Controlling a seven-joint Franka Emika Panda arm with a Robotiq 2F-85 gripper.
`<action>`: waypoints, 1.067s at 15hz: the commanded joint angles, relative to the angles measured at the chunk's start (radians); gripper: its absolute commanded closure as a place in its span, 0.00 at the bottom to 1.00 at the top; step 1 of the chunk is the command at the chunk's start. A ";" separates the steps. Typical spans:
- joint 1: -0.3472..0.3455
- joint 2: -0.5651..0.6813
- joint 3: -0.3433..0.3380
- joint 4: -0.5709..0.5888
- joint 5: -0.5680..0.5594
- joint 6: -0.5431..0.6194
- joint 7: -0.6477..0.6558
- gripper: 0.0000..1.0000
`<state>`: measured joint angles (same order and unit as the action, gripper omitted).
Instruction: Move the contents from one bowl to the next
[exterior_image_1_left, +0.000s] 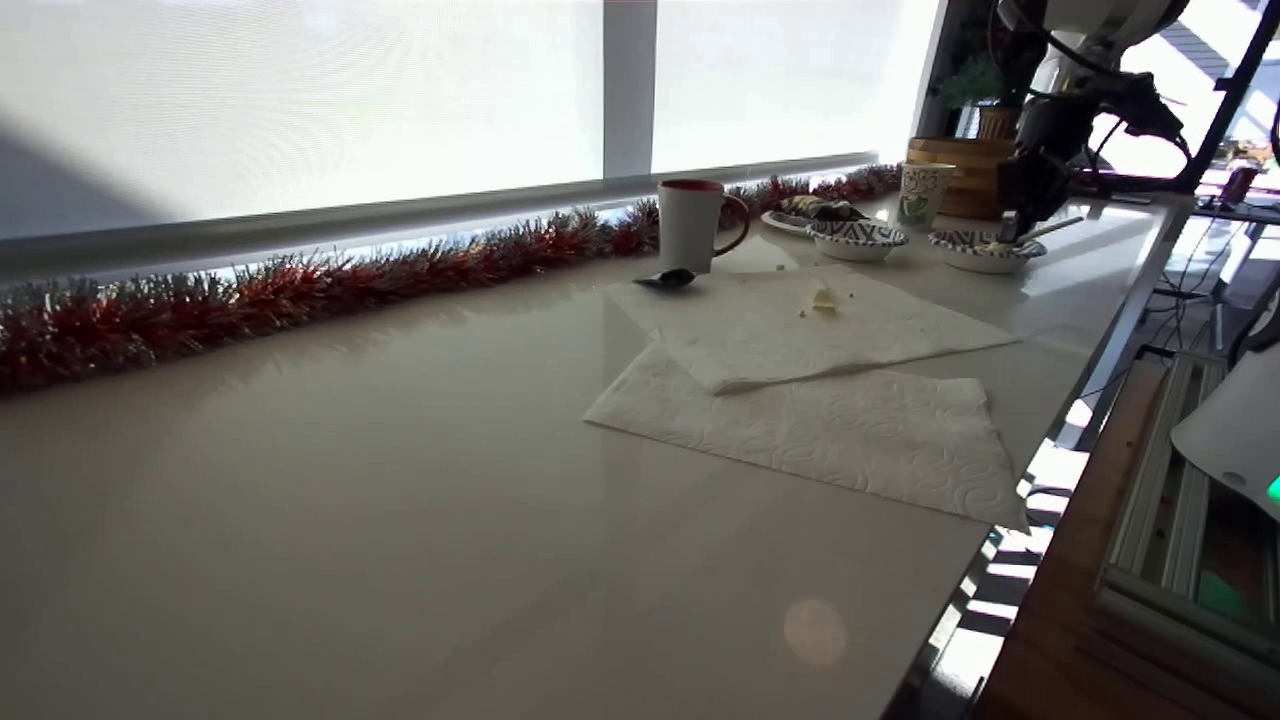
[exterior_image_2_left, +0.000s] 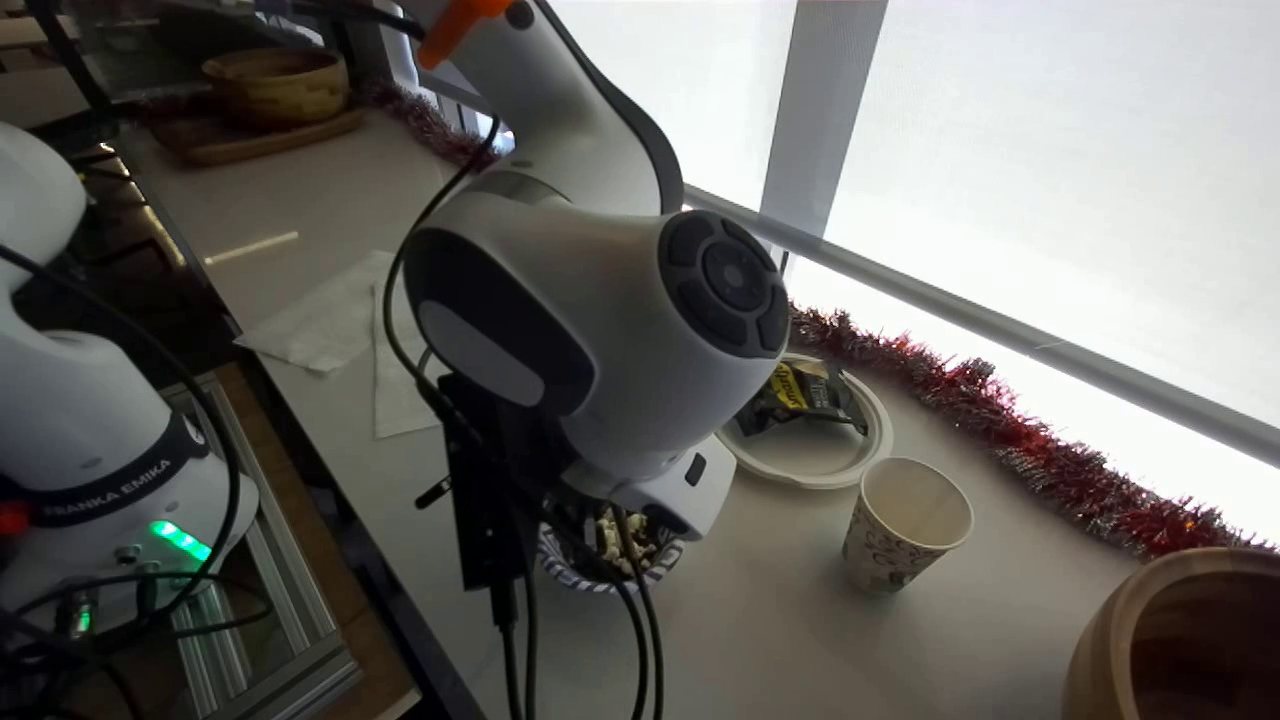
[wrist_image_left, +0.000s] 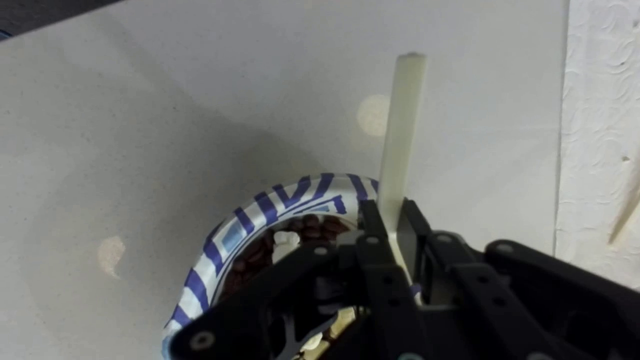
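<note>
Here the gripper (wrist_image_left: 390, 214) has the handle (wrist_image_left: 404, 125) pinched, bowl (wrist_image_left: 265, 209) right beneath it, presumably ready to scoop those beans (wrist_image_left: 311, 228)!

In the wrist view the gripper (wrist_image_left: 391, 212) hides much of the striped bowl (wrist_image_left: 199, 285) and the lower end of the pale handle (wrist_image_left: 403, 125); the paper towel (wrist_image_left: 595, 125) runs off the right edge; in an exterior view the top edge cuts the arm (exterior_image_2_left: 590, 290); the right edge crops the nearer wooden bowl (exterior_image_2_left: 1105, 640); some print on the packet (exterior_image_2_left: 810, 395) is too small to read.
</note>
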<state>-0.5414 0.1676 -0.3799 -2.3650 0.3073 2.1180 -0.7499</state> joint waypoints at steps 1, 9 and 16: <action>0.014 -0.008 -0.004 0.001 -0.003 0.018 0.010 0.97; 0.037 -0.037 -0.003 -0.026 -0.024 0.120 -0.008 0.97; 0.049 -0.040 0.000 -0.043 -0.032 0.189 -0.007 0.97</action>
<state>-0.4989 0.1613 -0.3782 -2.3758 0.3056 2.2689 -0.7594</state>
